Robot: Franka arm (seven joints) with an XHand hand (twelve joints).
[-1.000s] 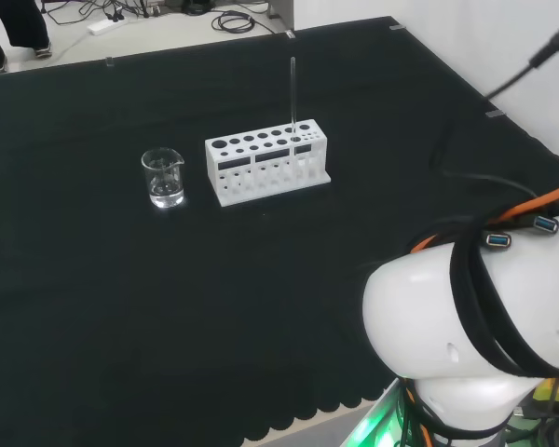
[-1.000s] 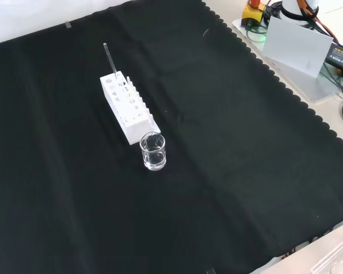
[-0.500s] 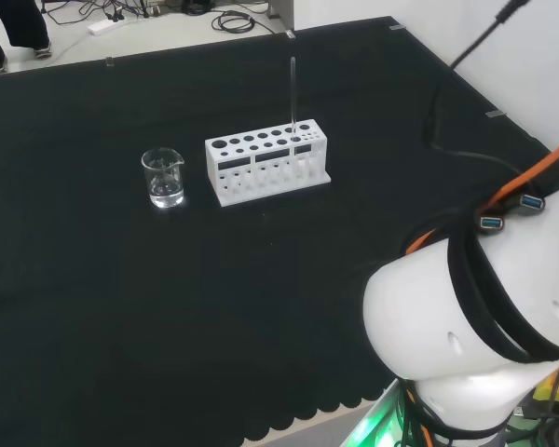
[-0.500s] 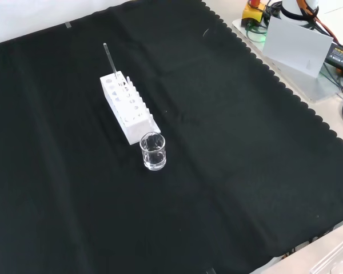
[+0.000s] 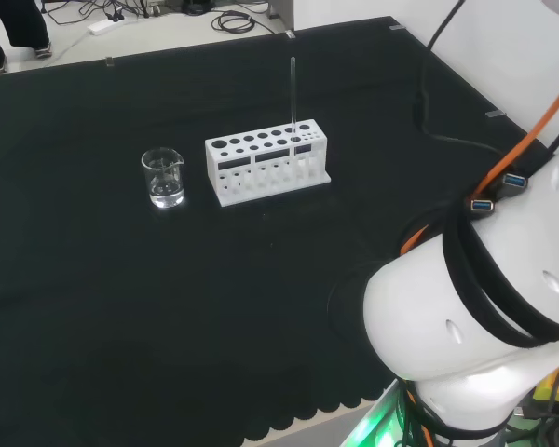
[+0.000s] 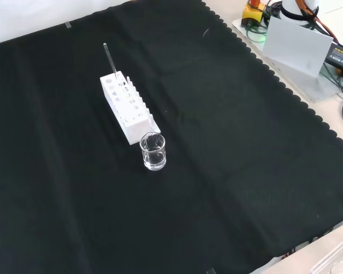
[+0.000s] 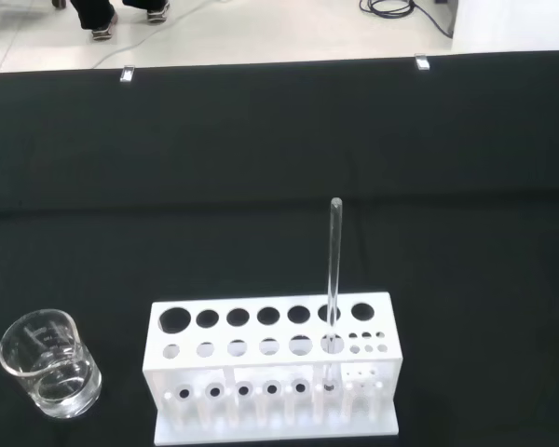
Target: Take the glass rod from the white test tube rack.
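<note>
A clear glass rod (image 5: 293,91) stands upright in a hole near the right end of the white test tube rack (image 5: 265,160) in the head view. The front view shows the rod (image 6: 109,59) at the far end of the rack (image 6: 127,107). The wrist view looks at the rack (image 7: 270,365) from a distance, with the rod (image 7: 334,265) rising from its front row. In the head view the arm's white links (image 5: 475,317) stand at the lower right, well away from the rack.
A small clear glass beaker (image 5: 163,177) with some clear liquid stands just left of the rack in the head view, and in front of the rack's near end, beaker (image 6: 152,151), in the front view. Black cloth (image 6: 228,142) covers the bench around them.
The arm's white links and cables at the head view's right have risen and shifted. The rack, rod and beaker have not moved.
</note>
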